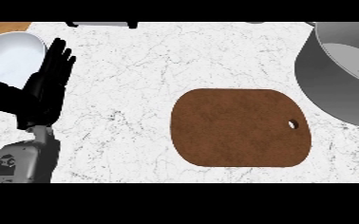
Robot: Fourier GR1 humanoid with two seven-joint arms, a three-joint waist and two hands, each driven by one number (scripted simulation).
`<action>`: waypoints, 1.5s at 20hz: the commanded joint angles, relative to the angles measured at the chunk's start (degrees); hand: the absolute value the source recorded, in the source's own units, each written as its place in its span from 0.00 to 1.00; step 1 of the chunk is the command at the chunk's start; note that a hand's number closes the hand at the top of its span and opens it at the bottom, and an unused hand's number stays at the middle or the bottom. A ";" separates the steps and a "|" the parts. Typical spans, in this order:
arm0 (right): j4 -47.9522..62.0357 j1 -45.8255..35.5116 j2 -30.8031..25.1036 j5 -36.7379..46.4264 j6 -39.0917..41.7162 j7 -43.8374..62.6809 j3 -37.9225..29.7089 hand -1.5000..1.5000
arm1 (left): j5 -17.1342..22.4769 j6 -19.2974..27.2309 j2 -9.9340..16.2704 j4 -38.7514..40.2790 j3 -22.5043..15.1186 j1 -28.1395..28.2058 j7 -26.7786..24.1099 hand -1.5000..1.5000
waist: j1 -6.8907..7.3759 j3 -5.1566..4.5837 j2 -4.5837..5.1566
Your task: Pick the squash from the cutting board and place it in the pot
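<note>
The brown cutting board point(238, 127) lies on the marble counter right of centre, with a small hole near its right edge. Nothing rests on it, and no squash shows anywhere in the head view. The grey pot point(329, 71) stands at the right edge, partly cut off; what shows of its inside holds nothing I can see. My left hand point(49, 83) is up at the left edge, open, fingers straight and pointing away, resting. My right hand does not show.
A white bowl point(17, 57) sits at the far left, partly behind my left hand. A dark object point(101, 24) lies along the counter's far edge. The marble counter point(140, 76) spreads between my hand and the board.
</note>
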 commanded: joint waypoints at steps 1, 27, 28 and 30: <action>17.06 -8.89 -2.44 4.41 -5.24 -3.31 1.11 1.00 | 1.50 -2.40 0.83 1.00 1.00 1.05 -2.26 0.50 | 0.64 0.30 0.41; 50.03 -18.97 -10.14 -16.13 24.88 -17.00 -15.82 0.00 | 0.28 -0.86 -0.03 -1.69 0.24 1.10 0.08 0.50 | 0.70 0.56 0.80; 50.30 -19.23 -11.99 -16.36 26.06 -16.83 -16.01 0.00 | 1.68 -2.42 0.94 -1.95 1.24 2.00 -0.18 0.50 | 0.57 0.49 0.65; 51.63 -17.39 -14.17 -17.09 29.77 -18.15 -16.74 0.00 | 0.88 -2.01 0.50 -0.77 1.00 2.21 -1.52 0.50 | 0.54 0.57 0.92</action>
